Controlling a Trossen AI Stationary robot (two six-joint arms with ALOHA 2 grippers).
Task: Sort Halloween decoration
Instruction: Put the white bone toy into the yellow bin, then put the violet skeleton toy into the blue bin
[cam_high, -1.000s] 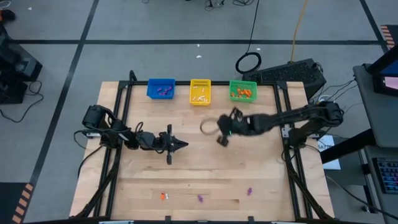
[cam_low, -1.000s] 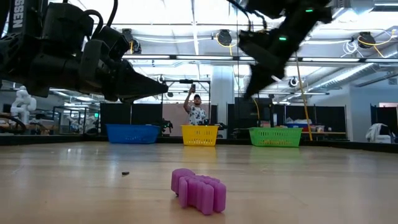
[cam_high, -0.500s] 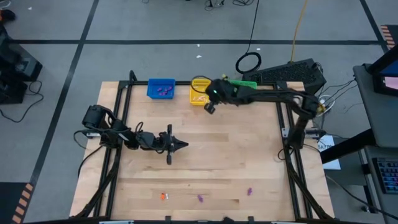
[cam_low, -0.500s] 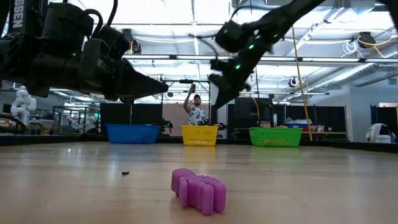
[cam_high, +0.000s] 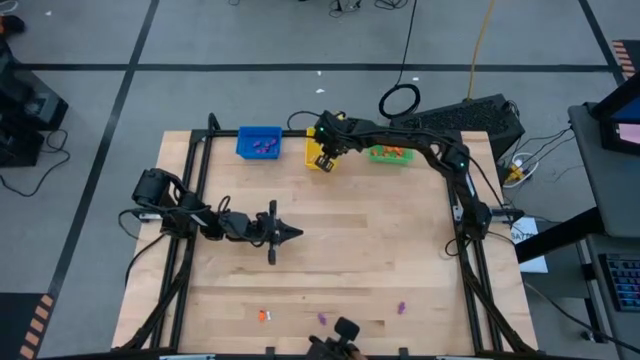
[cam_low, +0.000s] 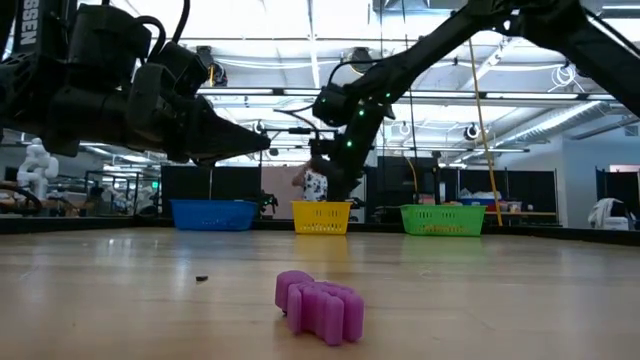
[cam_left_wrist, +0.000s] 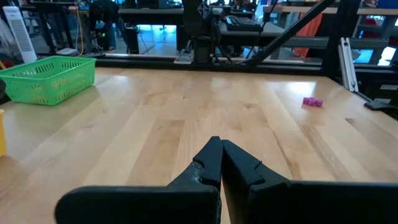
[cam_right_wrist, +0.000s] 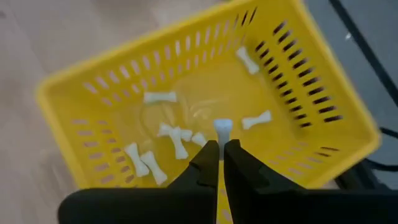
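Observation:
My right gripper (cam_right_wrist: 221, 148) hangs over the yellow basket (cam_right_wrist: 93, 93), shut and empty; in the high view it is at the basket's near rim (cam_high: 323, 158). Several white bone-shaped trinkets lie on the basket's floor. My left gripper (cam_high: 296, 234) waits shut above the table's left middle, its fingertips (cam_left_wrist: 219, 144) empty. One orange trinket (cam_high: 263, 315) and two purple ones (cam_high: 322, 319) (cam_high: 402, 308) lie flat near the table's near edge; one purple piece (cam_low: 320, 305) fills the low view's foreground. My right gripper holds nothing between its two fingertips, coming from above and pointing down into the basket. It hangs clear above the basket floor.
The blue basket (cam_high: 259, 143) with purple pieces and the green basket (cam_high: 390, 152) with orange pieces flank the yellow one along the far edge. A black frame borders the table (cam_high: 200, 200). A dark object (cam_high: 342, 332) shows at the near edge. Bare wood lies between the arms.
My right gripper has swung from above the table's middle toward the far edge and leftward, ending over the yellow basket. The dark object has come into view at the near edge. My left arm has kept still.

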